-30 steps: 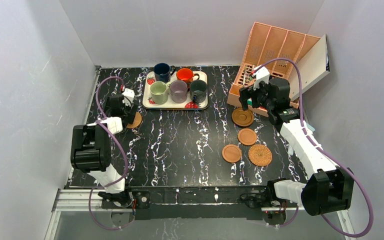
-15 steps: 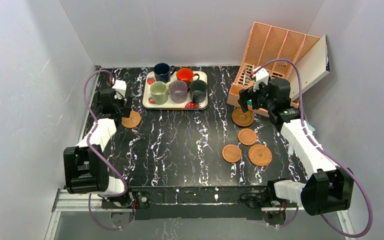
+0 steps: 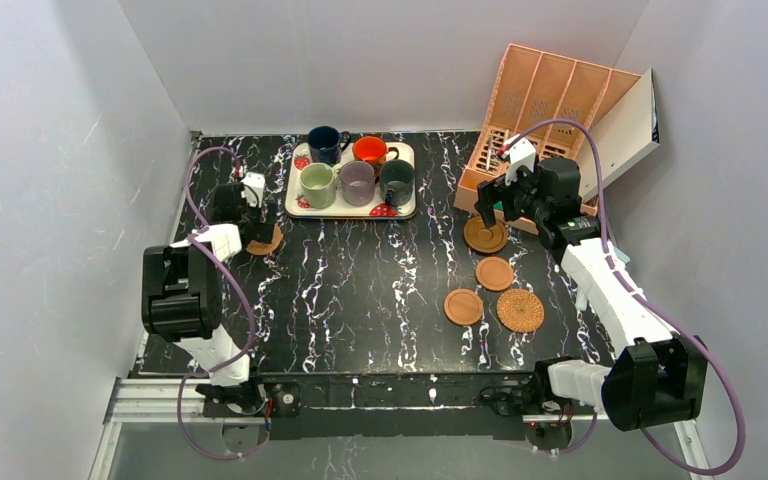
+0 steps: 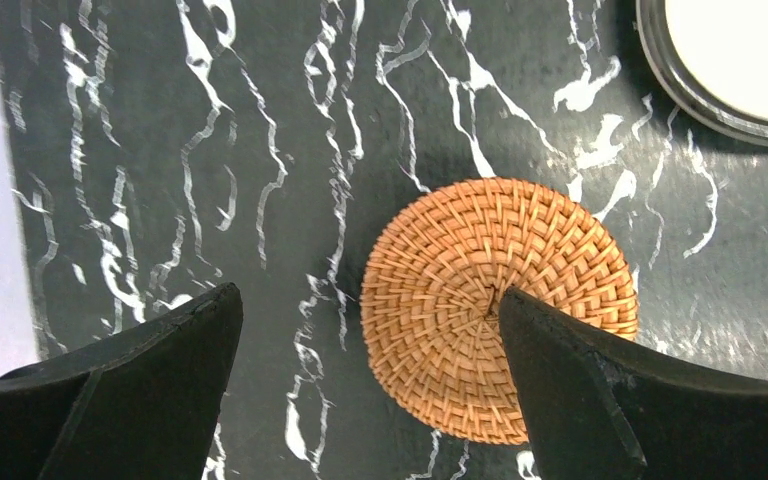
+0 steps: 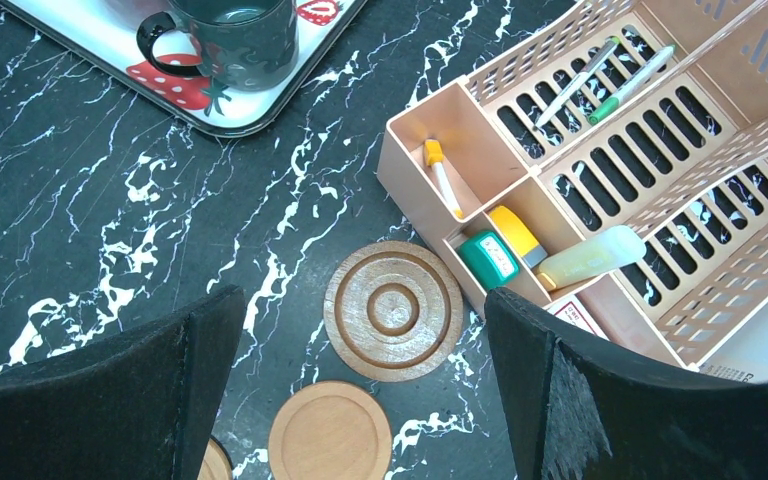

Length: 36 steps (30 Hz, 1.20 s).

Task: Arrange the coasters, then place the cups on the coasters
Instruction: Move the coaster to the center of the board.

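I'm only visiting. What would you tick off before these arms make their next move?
1. Left gripper open: ok.
2. Woven coaster centred in its opening: not ok, it sits off to one side.
3. Right gripper open: ok.
4. Ringed coaster within its opening: ok.
5. Ringed coaster clear of the pink organiser: cannot tell.
6. Five cups upright on the tray: ok.

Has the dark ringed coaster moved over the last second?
No. The ringed coaster still lies beside the near corner of the pink organizer, unchanged.
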{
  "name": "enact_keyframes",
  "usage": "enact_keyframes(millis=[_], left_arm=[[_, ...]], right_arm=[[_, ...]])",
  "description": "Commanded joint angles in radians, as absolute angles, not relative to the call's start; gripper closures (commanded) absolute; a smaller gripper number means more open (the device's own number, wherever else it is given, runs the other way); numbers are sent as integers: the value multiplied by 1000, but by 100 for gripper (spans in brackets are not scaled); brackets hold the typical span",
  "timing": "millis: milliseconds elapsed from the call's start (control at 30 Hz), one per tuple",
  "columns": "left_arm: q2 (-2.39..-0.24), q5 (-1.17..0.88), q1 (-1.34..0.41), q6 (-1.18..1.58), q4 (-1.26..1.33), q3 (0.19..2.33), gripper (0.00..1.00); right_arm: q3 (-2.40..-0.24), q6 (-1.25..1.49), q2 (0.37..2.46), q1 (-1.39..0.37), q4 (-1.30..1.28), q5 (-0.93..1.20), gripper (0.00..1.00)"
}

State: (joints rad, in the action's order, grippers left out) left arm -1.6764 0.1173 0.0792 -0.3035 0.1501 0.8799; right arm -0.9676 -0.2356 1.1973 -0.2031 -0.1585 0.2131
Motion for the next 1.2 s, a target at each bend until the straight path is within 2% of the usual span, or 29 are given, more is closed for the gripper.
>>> enact_keyframes(millis=[0,200,333,533,700,933,1167], left_arm=[[-1687,152,74,-314,177,891,2],[-1630,245,74,-363,178,785,2],[-1562,216,74,-371,153,726,2],[-1532,268,75,-367,137,718,2],[-1596,313,75,-359,144,783,2],[-1608,261,75,-322,97,867,2],[-1441,137,75,-295,-51,885,2]], right_arm=[[-1000,-241,1196,-199,-147,232,1],[-1001,-241,1202,-199,-149,242,1],[-1003,-241,1201,-199,-151,246,1],[-1008,-250,1216,-198,-173,276,1],[-1043,-290,1263,-200,-255,370,1],[-1083,-364,1306,-225,-365,407,1],[-1091,-410,1359,-257,-419,423,1]])
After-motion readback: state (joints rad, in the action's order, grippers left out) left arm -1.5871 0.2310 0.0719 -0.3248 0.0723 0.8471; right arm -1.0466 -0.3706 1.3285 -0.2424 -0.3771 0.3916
